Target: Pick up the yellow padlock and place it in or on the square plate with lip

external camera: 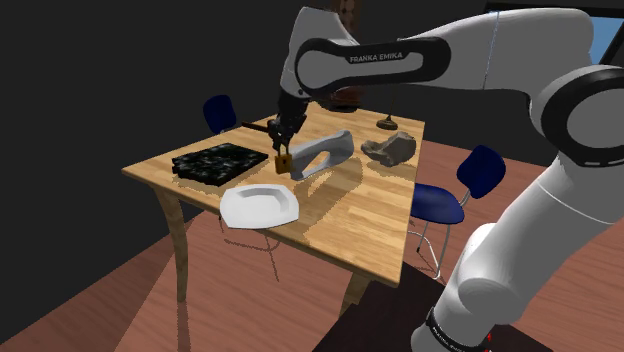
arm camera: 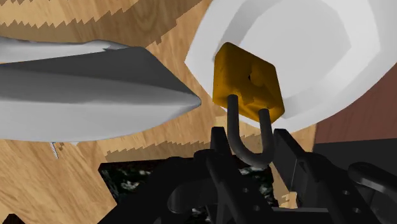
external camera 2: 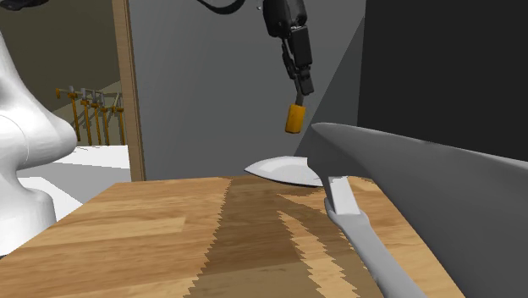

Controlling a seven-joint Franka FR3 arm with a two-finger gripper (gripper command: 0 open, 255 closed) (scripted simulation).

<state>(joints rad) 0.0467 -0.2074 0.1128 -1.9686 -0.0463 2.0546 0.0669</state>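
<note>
The surface is pale wood with a plain grain and a soft sheen. The padlock has a matt yellow-orange body and a smooth dark-grey shackle that looks like metal. The plate is smooth, plain white and faintly glossy. At its 1 o'clock in the shoulder view, a grey shape is smooth and matt. The gripper is matt black.

air over white plate: free | grey curved object: close beside
</note>
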